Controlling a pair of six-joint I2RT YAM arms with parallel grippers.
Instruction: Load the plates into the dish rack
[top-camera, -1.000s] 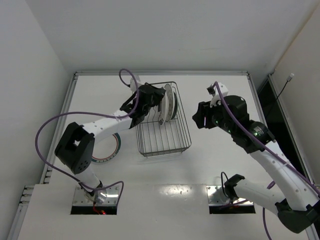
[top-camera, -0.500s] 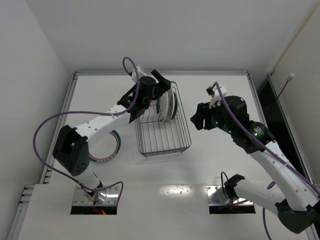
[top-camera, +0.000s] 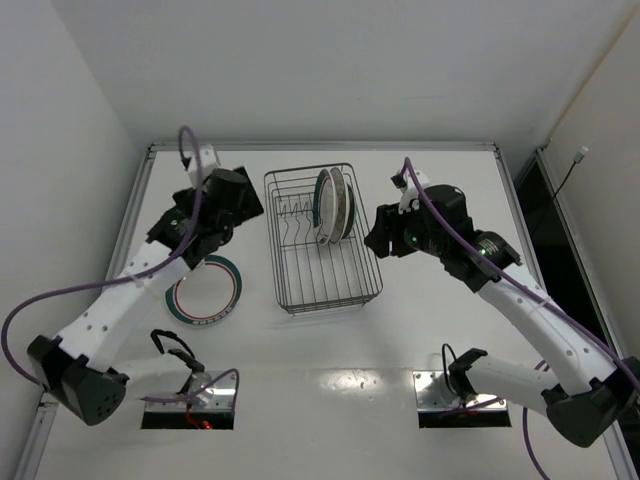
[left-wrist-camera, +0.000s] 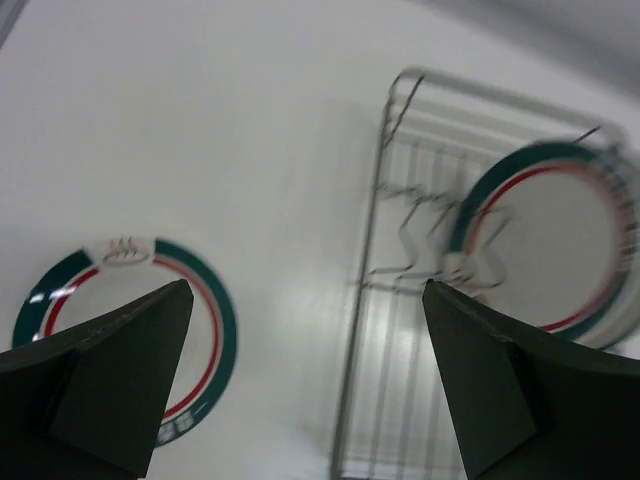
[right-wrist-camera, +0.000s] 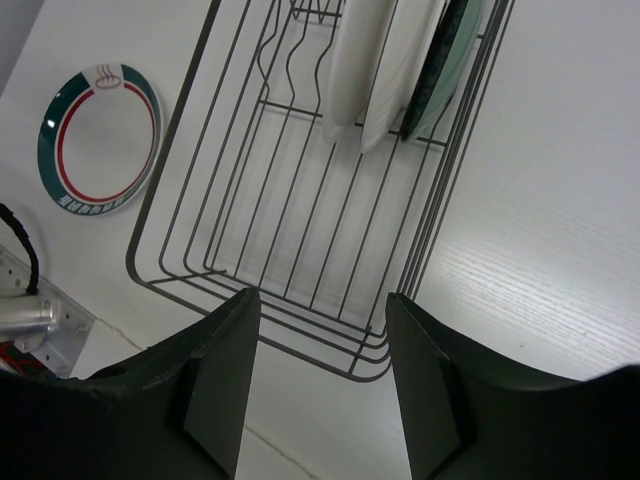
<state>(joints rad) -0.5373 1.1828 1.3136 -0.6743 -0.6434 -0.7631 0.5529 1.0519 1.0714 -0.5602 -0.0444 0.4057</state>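
Three plates (top-camera: 335, 205) stand on edge at the far end of the dish rack (top-camera: 325, 275). A fourth plate (top-camera: 228, 300), rimmed teal and red, lies flat on the counter (top-camera: 440, 330) to the rack's left. The left hand (left-wrist-camera: 306, 288) hovers above it, spread wide and empty. The right hand (right-wrist-camera: 322, 298) hovers by the rack's right side, half spread and empty.

Left gripper (left-wrist-camera: 305, 300) let go, spread wide and swung back left off the dark wire dish rack (top-camera: 290, 300), leaving the teal-and-red banded ceramic plate (top-camera: 322, 200) standing inside.

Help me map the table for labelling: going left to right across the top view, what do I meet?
Teal-rimmed plate lying flat → dish rack → right arm.
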